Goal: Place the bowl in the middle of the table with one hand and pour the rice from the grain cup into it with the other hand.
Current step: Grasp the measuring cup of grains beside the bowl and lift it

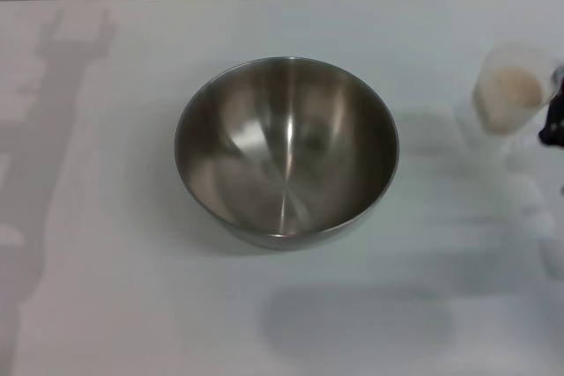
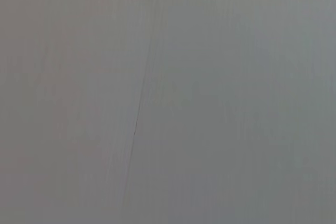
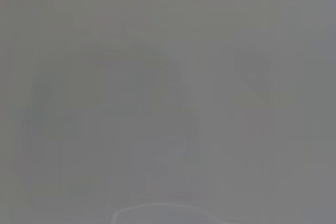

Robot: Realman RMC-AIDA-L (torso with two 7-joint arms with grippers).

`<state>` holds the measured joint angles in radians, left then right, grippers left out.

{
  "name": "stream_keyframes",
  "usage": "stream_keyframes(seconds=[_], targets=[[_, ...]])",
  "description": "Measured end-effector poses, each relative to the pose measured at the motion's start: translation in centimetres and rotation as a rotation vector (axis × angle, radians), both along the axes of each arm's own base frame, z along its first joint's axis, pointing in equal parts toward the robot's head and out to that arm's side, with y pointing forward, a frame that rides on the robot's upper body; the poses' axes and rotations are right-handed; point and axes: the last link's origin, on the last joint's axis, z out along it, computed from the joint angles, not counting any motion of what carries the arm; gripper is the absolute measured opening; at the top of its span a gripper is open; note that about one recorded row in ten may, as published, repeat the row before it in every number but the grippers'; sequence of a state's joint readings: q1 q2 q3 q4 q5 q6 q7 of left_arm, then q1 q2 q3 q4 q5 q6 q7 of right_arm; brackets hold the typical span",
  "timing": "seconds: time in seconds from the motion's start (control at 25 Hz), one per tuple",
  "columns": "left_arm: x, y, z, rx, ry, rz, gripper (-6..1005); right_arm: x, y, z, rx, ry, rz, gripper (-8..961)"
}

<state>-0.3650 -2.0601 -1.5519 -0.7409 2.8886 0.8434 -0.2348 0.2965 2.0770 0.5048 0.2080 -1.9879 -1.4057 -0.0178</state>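
The stainless-steel mixing bowl (image 1: 286, 151) stands upright near the middle of the white desk (image 1: 106, 288), its shiny inside bare. Well apart from it, at the robot's right edge of the head view, the clear grain cup (image 1: 511, 90) is held up with pale rice (image 1: 509, 90) inside, and a black part of the right tool (image 1: 553, 121) shows just beside the cup, pinching it. The left tool is out of sight, and both wrist views show only plain grey surface
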Motion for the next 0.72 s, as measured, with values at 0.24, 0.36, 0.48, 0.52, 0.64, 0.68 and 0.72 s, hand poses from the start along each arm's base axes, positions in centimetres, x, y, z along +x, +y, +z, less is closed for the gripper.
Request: stream_keyframes(seconds=[0.24,0.36,0.48,0.52,0.64,0.68,0.72], targets=[[0.0,0.1,-0.1,-0.004,0.001,0.001,726,-1.7,1.9,1.6,0.048,-0.058,0.122,-1],[0.2,0.2,-0.1,-0.005,0.001,-0.001,726,-3.3,3.5,1.5,0.041,-0.112,0.190,-1],[0.2,0.2,-0.1,-0.005,0.001,-0.002,725,-5.1,4.6,0.9,0.036,-0.194,0.264,-1],[0.3,0.2,-0.1,-0.005,0.000,-0.003,725,-5.8,4.9,0.6,0.037,-0.228,0.290,-1],[0.5,0.4,-0.1,-0.005,0.000,-0.008,725,-7.5,5.4,-0.4,0.040,-0.334,0.360,-1],[0.6,0.4,-0.1,-0.005,0.001,-0.011,725,-7.9,5.4,-0.7,0.044,-0.371,0.382,-1],[0.6,0.5,-0.1,-0.005,0.001,-0.013,725,-8.3,5.4,-1.0,0.056,-0.411,0.397,-1]])
